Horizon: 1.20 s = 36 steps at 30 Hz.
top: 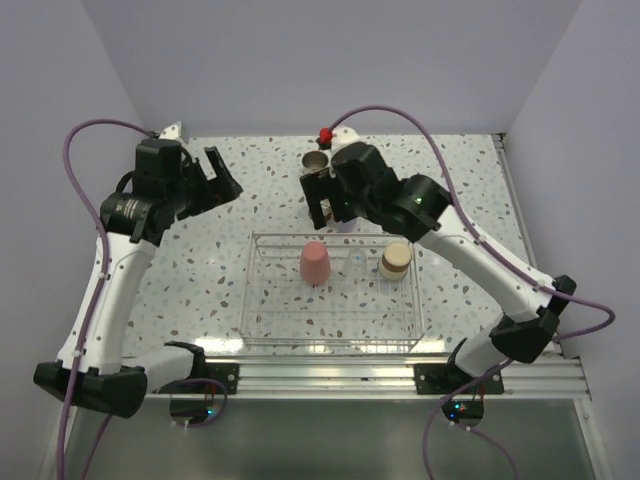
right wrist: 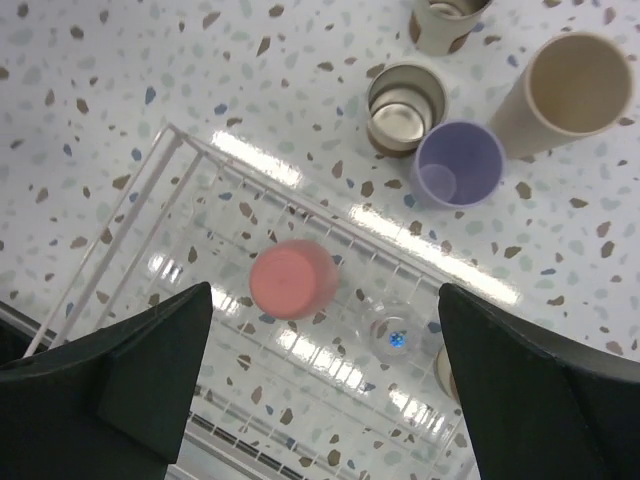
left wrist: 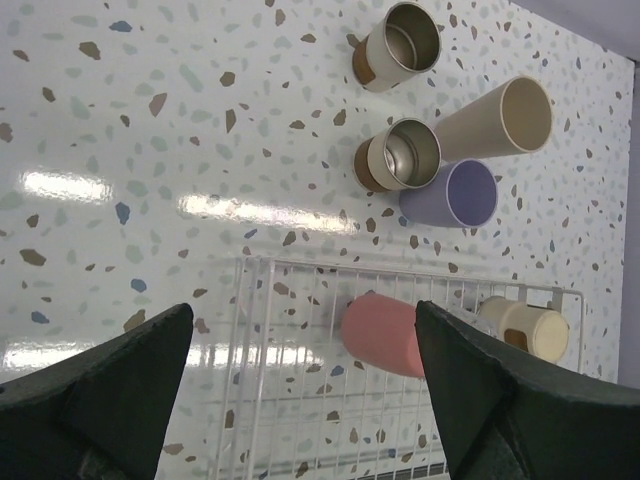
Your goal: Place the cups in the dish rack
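Hovering high over the speckled table point(top: 200, 270), held both end effectors empty. Found the left end effector point(left wrist: 302, 320) spread wide, nothing between its dark fingers point(left wrist: 110, 400), up over the table's left rear and off to the left of the dish rack point(top: 246, 300). Found the right end effector point(right wrist: 325, 300) likewise spread wide and gripping nothing, poised above the rack's far edge and the group of cups behind it.

Counted three cups inside the dish rack, all in its far half: the red-pink cup point(top: 314, 263) mouth down toward the left, the clear cup point(right wrist: 392, 330) just beside it in the middle, and a short cup with a tan base point(top: 394, 262) at the right end. Could not judge that last one's tilt from the wrist views.

Counted four more on the table behind the rack, all upright with mouths open. Saw the lavender cup point(right wrist: 458, 162) nearest the rack's far wall, touching or nearly touching a steel cup point(right wrist: 403, 105) on its left and the tall beige cup point(right wrist: 570, 90) on its right. Spotted a second steel cup point(left wrist: 400, 45) farther back, apart from those three. Made out only that rearmost one clearly in the top view, the rest mostly hidden under the right arm point(top: 470, 240).
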Motion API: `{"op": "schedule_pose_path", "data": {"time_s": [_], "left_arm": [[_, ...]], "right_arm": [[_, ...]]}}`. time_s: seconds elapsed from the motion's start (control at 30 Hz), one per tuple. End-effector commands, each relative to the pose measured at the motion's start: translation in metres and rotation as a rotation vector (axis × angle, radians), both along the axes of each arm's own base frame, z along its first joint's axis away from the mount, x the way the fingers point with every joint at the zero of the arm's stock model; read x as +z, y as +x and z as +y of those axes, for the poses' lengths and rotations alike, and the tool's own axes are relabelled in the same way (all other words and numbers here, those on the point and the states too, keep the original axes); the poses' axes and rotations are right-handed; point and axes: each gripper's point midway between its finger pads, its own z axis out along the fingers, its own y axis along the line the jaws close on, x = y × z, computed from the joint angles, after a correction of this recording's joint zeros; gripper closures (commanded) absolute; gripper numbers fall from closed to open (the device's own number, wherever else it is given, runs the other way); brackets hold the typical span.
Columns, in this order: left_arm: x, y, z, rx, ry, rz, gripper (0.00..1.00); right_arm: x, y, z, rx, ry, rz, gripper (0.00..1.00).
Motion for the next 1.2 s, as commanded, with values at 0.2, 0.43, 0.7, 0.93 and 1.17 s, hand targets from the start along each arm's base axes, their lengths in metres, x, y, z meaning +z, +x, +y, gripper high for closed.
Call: {"op": "schedule_pose_path", "data": {"time_s": [0.2, 0.43, 0.7, 0.93, 1.17], "left_arm": [[-0.039, 0.092, -0.081, -0.208, 0.009, 0.087, 0.07], [-0.084, 0.149, -0.141, -0.297, 0.024, 0.172, 0.1], [-0.147, 0.174, -0.165, -0.314, 0.064, 0.28, 0.13], [-0.174, 0.17, -0.174, -0.322, 0.082, 0.312, 0.19], [-0.199, 0.159, -0.178, -0.336, 0.095, 0.346, 0.43]], "right_arm": [[0.029, -0.007, -0.104, -0.201, 0.024, -0.032, 0.02], [0.015, -0.034, -0.135, -0.261, 0.029, 0.002, 0.02], [0.015, -0.048, -0.159, -0.31, 0.009, -0.006, 0.02], [0.003, -0.051, -0.166, -0.315, -0.032, 0.006, 0.02], [-0.004, -0.053, -0.163, -0.292, -0.047, 0.024, 0.02]]}}
